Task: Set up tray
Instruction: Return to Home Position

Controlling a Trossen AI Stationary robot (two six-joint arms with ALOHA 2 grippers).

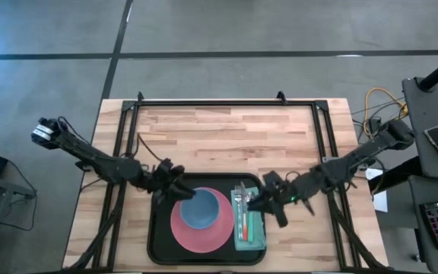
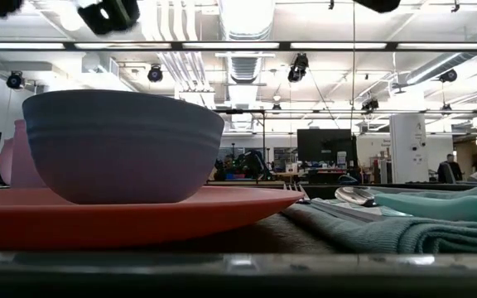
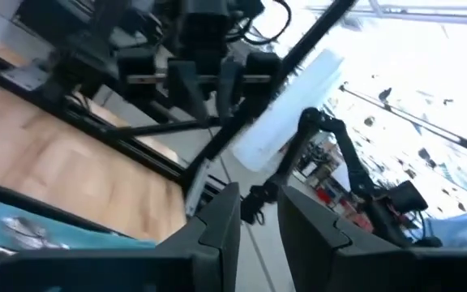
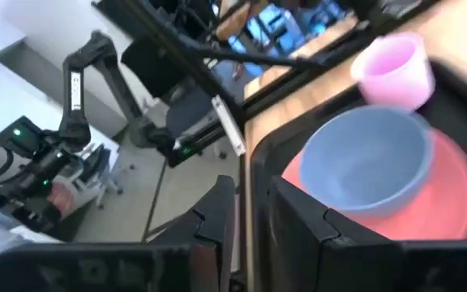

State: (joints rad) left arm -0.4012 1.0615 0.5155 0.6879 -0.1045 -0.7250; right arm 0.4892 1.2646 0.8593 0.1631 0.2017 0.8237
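Left gripper [image 1: 181, 192]: you had it hovering above the far-left corner of the tray [image 1: 155, 245], fingers a narrow gap apart, nothing held. Right gripper [image 1: 258, 202]: above the tray's right side, by the far end of the napkin [image 1: 252, 237], likewise slightly parted and empty.

Tray: sat at the near edge of the table [image 1: 226, 137], centred between your two arms.

Contents noted:
- Pink plate [image 1: 198, 234] lay flat near the middle of the tray, with the blue bowl [image 1: 198, 209] upright on it.
- Pink cup [image 4: 392, 69] stood just beside the bowl toward the far-left corner. The left arm hid it from above.
- The napkin lay along the right side with the fork [image 1: 239, 198], orange knife [image 1: 243, 225] and green spoon [image 1: 249, 222] lengthwise on it. They showed too small to confirm how squarely they lay.

Judgement: the setting looked complete. Nothing loose remained on the table outside the tray. What seemed left to you was only lifting both arms clear and parking them, without brushing the cup or the cutlery.
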